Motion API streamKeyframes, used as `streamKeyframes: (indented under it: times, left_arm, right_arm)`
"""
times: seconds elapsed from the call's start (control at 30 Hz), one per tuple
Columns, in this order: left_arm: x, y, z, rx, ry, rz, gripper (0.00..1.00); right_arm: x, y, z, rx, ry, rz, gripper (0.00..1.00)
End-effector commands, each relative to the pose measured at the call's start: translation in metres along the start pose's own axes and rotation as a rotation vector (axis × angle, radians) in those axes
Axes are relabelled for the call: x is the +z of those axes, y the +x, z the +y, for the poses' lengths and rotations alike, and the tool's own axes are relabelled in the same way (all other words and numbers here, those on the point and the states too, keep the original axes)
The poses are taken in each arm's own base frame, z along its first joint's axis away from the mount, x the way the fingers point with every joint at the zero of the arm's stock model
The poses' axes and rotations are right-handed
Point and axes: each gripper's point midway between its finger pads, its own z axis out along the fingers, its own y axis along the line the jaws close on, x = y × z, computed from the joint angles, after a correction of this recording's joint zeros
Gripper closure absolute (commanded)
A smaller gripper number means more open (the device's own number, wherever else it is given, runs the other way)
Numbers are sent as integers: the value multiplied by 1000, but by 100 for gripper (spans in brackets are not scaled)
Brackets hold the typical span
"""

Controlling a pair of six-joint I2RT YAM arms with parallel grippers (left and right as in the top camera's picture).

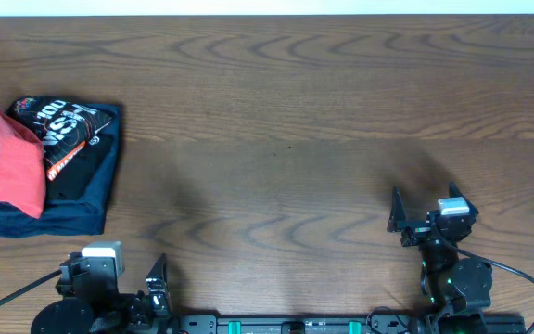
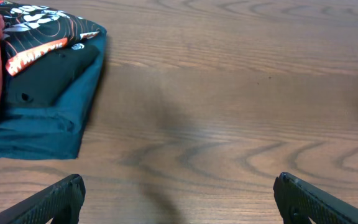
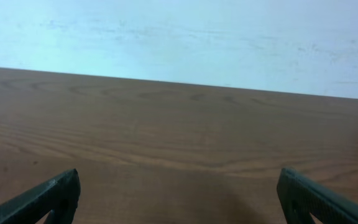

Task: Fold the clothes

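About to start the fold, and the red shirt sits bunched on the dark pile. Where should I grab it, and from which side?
Pinch the red shirt at its right edge, which lies raised on the dark folded pile. Come across the table from its right with the left end effector, open and nearest. Keep the pinch shallow, probably sparing that pile.

Wide brown tabletop with swirling wood grain fills the view, soft shadows dulling patches of it. Past its far edge rises a pale, bluish-white wall, plain and evenly lit.
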Motion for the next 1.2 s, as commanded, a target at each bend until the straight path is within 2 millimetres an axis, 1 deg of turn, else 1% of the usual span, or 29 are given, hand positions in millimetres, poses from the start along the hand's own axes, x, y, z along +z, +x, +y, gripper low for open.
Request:
streamKeyframes:
  times: [0.0,1.1,1.17]
  left_arm:
    - [1,0,2,8,-13,1,2]
    - [1,2,1,1,-5,6,2]
    - [0,1,6,-28,-45,1,2]
  right_arm:
    - [0,1,2,-21,-14,-4,1]
    - [0,1,2,-21,-14,-4,1]
    - [0,1,2,-22,-14,-4,1]
